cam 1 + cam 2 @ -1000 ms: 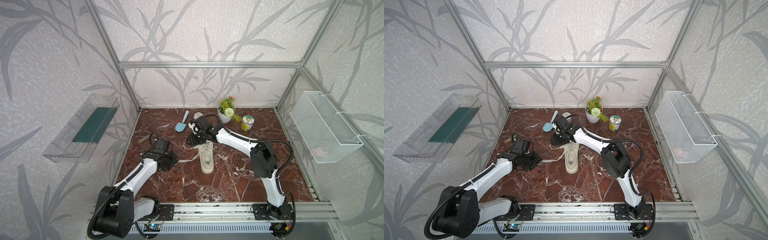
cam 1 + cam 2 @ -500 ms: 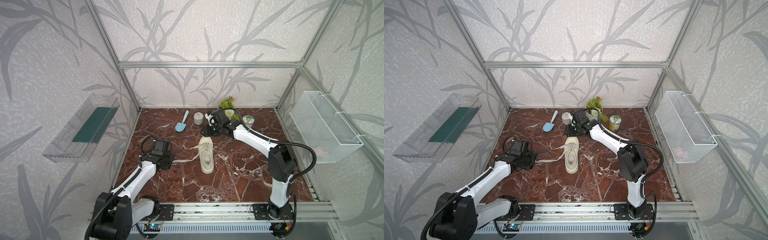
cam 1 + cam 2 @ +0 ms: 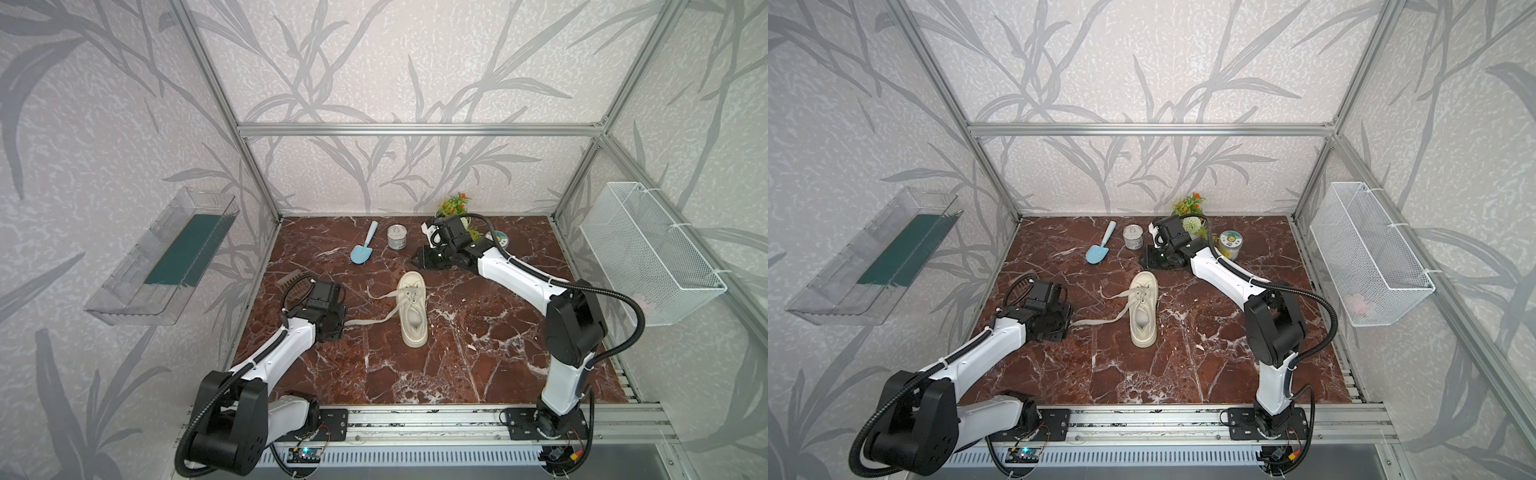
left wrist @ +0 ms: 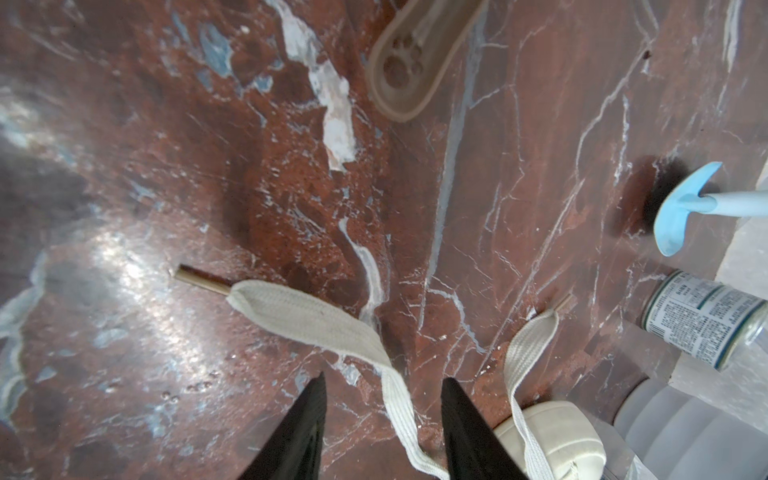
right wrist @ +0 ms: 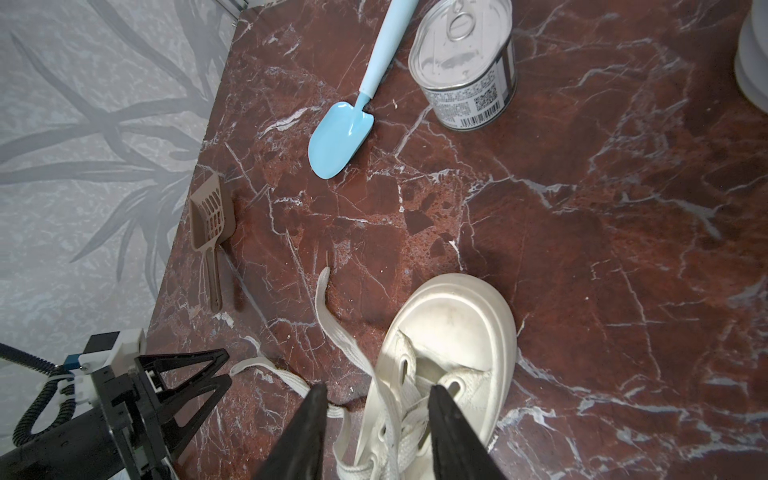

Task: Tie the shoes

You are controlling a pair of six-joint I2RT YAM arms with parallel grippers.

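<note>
Left claw (image 4: 383, 377) hangs low over the bench (image 3: 374, 374) with its fingers apart. The long lace (image 4: 316, 320) lies flat on the marble and runs through the gap, which is wider than the lace. The right claw (image 5: 377, 385) is also spread and empty, just beyond the toe of the shoe (image 3: 413, 316). The shoe stands on its sole mid-bench, toe toward the back wall, untied. Its short lace (image 3: 380, 294) trails off to the left too. A blue scoop (image 3: 360, 253) and a tin can (image 3: 397, 237) sit behind the shoe, and a brown slotted scoop (image 5: 210, 216) lies near the left edge.
</note>
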